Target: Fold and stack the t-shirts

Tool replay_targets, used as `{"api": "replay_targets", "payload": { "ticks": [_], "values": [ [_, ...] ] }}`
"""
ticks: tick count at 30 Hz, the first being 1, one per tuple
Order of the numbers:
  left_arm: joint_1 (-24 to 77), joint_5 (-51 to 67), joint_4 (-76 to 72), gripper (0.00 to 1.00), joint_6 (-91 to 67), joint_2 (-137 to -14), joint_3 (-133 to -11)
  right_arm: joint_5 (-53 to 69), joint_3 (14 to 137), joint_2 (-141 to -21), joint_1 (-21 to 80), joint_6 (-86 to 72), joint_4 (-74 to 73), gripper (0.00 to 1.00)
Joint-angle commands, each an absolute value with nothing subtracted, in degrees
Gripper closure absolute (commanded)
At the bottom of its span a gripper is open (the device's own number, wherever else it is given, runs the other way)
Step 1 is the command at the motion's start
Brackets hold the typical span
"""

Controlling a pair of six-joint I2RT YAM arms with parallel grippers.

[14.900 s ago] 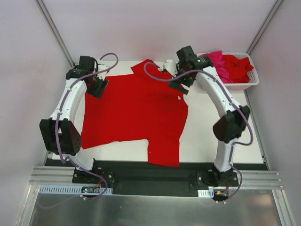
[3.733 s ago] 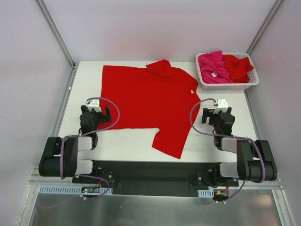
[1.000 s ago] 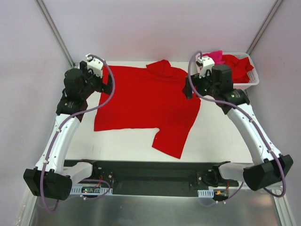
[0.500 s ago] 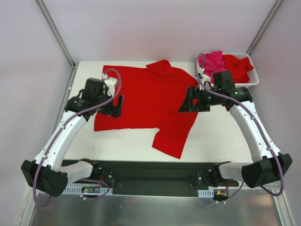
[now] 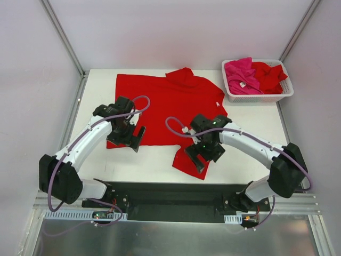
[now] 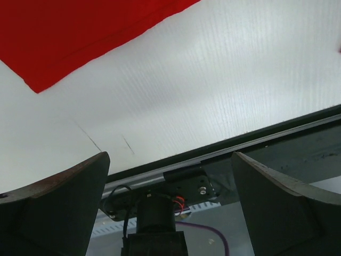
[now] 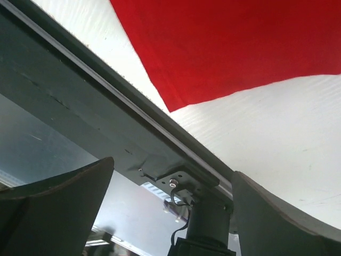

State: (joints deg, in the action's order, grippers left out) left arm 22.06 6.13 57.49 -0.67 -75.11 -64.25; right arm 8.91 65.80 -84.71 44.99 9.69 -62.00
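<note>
Top view: one red t-shirt lies spread flat from the table's centre out to 12 o'clock, its far edge close to the far rim. The rest of the t-shirts, one magenta and one red, sit bunched in the white basket at 2 o'clock, well apart from both arms.

The left gripper is over the spread shirt's near-left corner, at the shirt's 8 o'clock. Its jaws are spread wide and hold nothing. In its wrist view the fingers frame bare white table, with the cloth corner off at 11 o'clock and the black rail crossing below.

The right gripper is at the shirt's 5 o'clock, over the flap that points toward the near edge. It too is released, with nothing between its fingers. Its wrist view shows the flap's tip just beside the dark rail at the table's near edge, so there is little margin there.

For open room, the bare table runs along the near hem from 6 to 7 o'clock. There is a narrow strip at 9 o'clock and a broader patch at 3 to 4 o'clock, between the shirt's right edge and the table's side.
</note>
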Motion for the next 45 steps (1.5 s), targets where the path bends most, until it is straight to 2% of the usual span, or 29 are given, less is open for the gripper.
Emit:
{"api": "replay_targets", "payload": {
  "ticks": [1, 5, 11, 17, 23, 25, 30, 35, 45],
  "values": [
    [18.74, 0.35, 60.47, 0.01, -7.29, -74.89, -66.36, 0.46, 63.20, -82.88, 51.93, 9.31, -59.94, 0.04],
    [5.12, 8.96, 58.45, 0.01, -10.62, -68.23, -63.64, -7.20, 58.81, -79.12, 60.09, 9.14, -57.40, 0.04],
    [0.97, 12.13, 53.35, 0.01, -18.87, -62.94, -55.55, -10.28, 55.82, -71.47, 61.79, -5.24, -56.34, 0.04],
    [0.97, 15.03, 46.94, 0.01, -23.20, -56.88, -49.14, -5.89, 49.49, -65.83, 62.22, -25.44, -50.98, 0.04],
    [1.05, 17.40, 46.84, 0.01, -23.82, -54.49, -47.28, -7.65, 38.68, -60.82, 64.86, -35.94, -38.27, 0.04],
    [1.05, 17.84, 46.76, 0.01, -24.34, -54.93, -48.51, -10.71, 39.89, -61.52, 67.83, -32.88, -38.05, 0.04],
    [1.05, 16.00, 46.76, 0.01, -22.59, -55.28, -52.20, -14.49, 50.17, -74.17, 71.01, -20.32, -49.21, 0.04],
    [0.97, 11.16, 46.76, 0.01, -24.17, -54.49, -53.52, -17.05, 57.12, -77.69, 74.00, -11.97, -51.06, 0.04],
    [0.97, 11.96, 50.18, 0.01, -24.35, -65.29, -58.34, -20.04, 53.97, -78.84, 74.00, -6.77, -55.98, 0.01]
  ]
}}
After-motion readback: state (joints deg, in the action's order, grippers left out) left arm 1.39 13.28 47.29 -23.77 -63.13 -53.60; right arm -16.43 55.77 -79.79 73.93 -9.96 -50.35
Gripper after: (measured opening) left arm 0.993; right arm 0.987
